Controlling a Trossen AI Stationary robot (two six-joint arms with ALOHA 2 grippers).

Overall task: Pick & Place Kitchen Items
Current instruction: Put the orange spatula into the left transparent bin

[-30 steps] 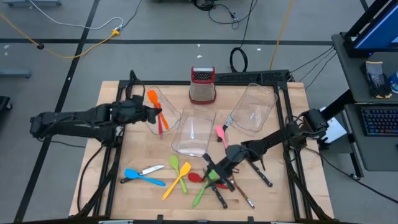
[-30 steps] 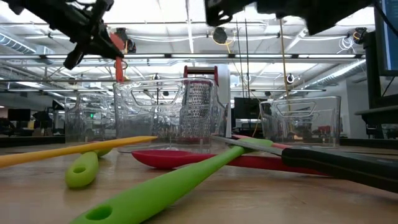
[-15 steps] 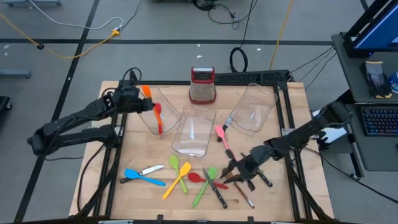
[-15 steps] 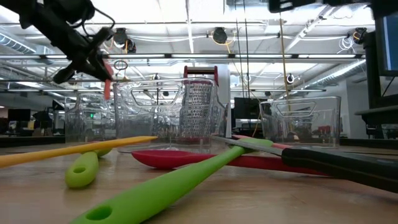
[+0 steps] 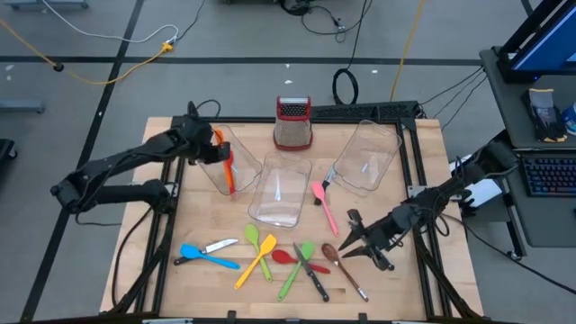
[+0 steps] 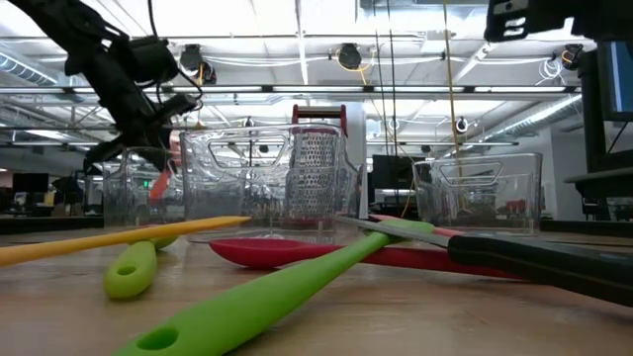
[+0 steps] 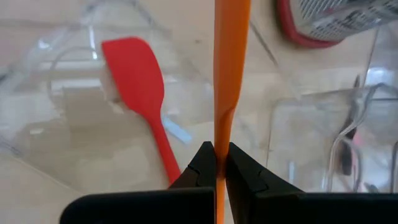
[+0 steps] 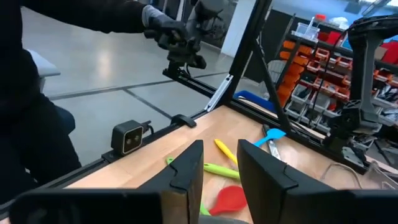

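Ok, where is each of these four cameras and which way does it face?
High: overhead, straight down on the table and both arms.
Low: table height, level across; arms overhead.
Left wrist: past the left end effector, shut on the orange spatula over a clear bin.
Right wrist: past the right end effector, across the table.
Shared: the red-topped grater shows in high and low.

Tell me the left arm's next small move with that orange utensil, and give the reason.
Probably lower a little further, then open the fingers. The left gripper is shut on the orange spatula, which hangs over the clear plastic bin at the table's left, where a red spatula already lies. Releasing there should drop it beside that one.
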